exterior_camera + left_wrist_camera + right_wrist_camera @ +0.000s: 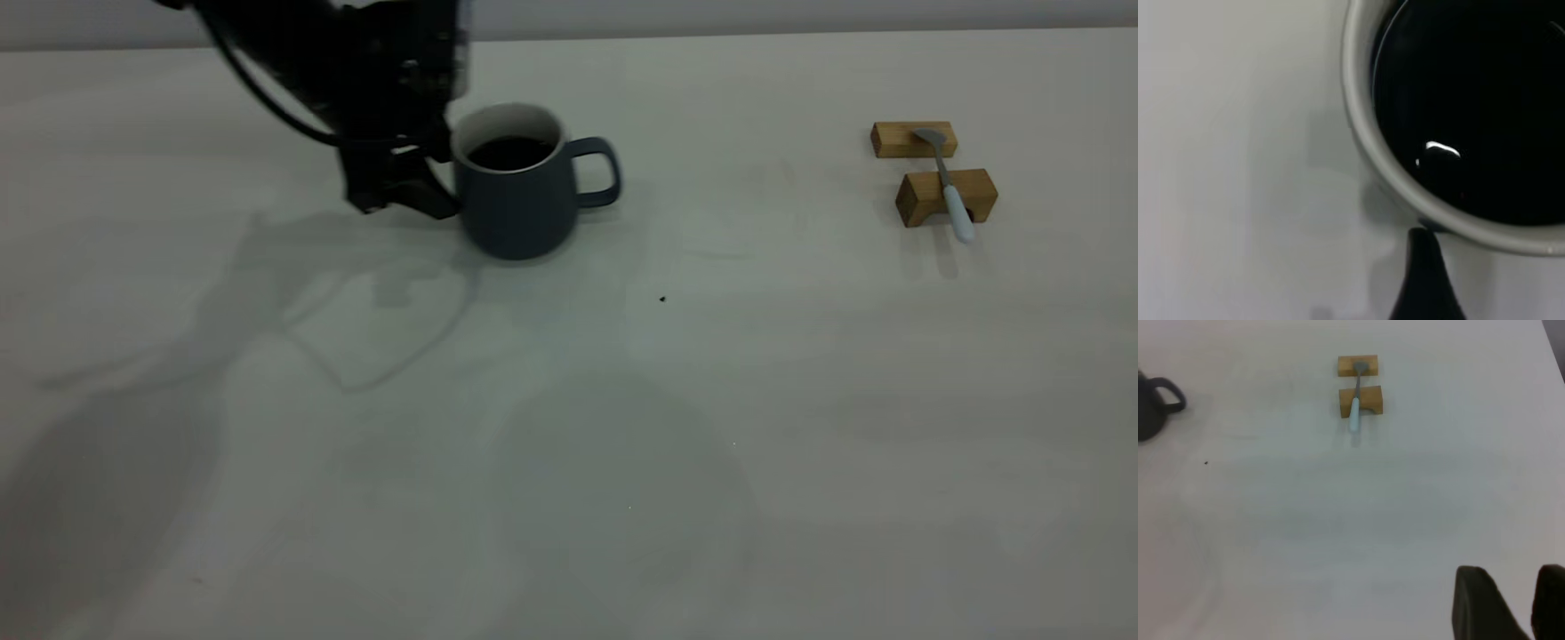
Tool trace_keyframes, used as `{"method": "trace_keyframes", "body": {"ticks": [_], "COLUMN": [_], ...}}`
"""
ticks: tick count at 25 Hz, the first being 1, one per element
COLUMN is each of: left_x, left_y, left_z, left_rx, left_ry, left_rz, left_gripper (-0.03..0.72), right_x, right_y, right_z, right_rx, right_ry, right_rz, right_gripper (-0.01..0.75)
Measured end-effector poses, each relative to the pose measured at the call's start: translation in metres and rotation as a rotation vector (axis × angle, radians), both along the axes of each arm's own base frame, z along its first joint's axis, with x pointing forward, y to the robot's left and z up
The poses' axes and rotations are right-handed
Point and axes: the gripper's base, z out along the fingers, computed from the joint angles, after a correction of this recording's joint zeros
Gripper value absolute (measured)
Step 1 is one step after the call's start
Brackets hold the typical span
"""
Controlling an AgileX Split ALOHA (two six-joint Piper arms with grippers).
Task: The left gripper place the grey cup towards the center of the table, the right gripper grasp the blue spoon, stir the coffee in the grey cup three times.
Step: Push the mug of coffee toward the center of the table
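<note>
At the far left we see the left hand (pixel 404 191), black and cabled, low against the side of the grey cup (pixel 518 191) that faces away from the handle. Its fingers touch or nearly touch the wall; one dark fingertip (pixel 1426 280) lies just outside the rim, and the hand is open. The cup stands upright on the off-white desk (pixel 569 427), its squarish handle pointing right, with dark coffee (pixel 509 152) inside. A tiny dark speck (pixel 663 299) lies just right of and nearer than the cup. Well right of the cup, the blue spoon (pixel 948 188) rests across two wooden blocks (pixel 944 196). The right hand (pixel 1511 603) hovers above bare desk, fingers parted and empty.
</note>
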Motion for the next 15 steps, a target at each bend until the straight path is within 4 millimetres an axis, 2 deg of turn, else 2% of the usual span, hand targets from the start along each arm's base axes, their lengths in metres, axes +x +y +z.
{"method": "trace_keyframes", "body": {"ticks": [8,15], "left_x": [-0.003,-0.01], "left_y": [-0.059,-0.082], "left_z": [-0.008,-0.011], "left_rx": [-0.034,-0.082], "left_ry": [-0.006,0.017], "left_rz": [-0.049,-0.038], "left_gripper": [0.585,0.585], "right_x": [0.0,0.0], "right_y": [0.0,0.0], "right_z": [0.0,0.0], "right_rx": [0.0,0.0], "right_ry": [0.0,0.0], "right_rz": [0.0,0.0], "right_gripper": [0.238,0.238]}}
